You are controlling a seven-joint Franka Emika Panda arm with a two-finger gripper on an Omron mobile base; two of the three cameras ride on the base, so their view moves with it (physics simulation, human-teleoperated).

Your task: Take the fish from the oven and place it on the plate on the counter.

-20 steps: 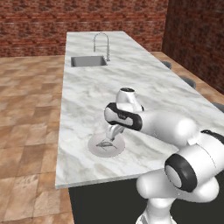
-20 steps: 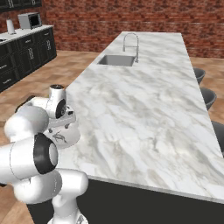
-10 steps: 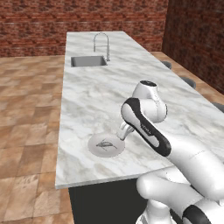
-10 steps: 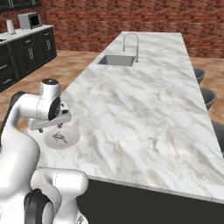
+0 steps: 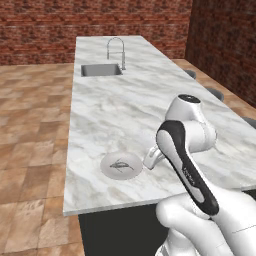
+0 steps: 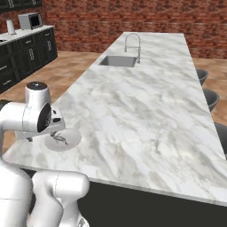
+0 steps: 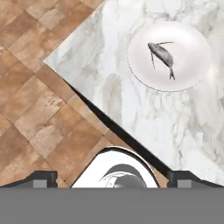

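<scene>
Hidden: in my left base view the arm's elbow covers most of the pincer (image 5: 152, 159).
Around: sink (image 5: 101, 69) and tap (image 5: 117, 50) sit far up the worktop (image 5: 130, 107).
Fish (image 7: 161, 56): slim, dark grey, lying on the plate (image 7: 192, 48) near the worktop's corner.
Pincer: I see the tips spread wide, holding nothing.

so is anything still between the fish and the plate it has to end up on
Nothing visible stands between them: the fish already lies on the plate, near the corner of the counter. The gripper is open, holds nothing, and is apart from the plate.
</scene>
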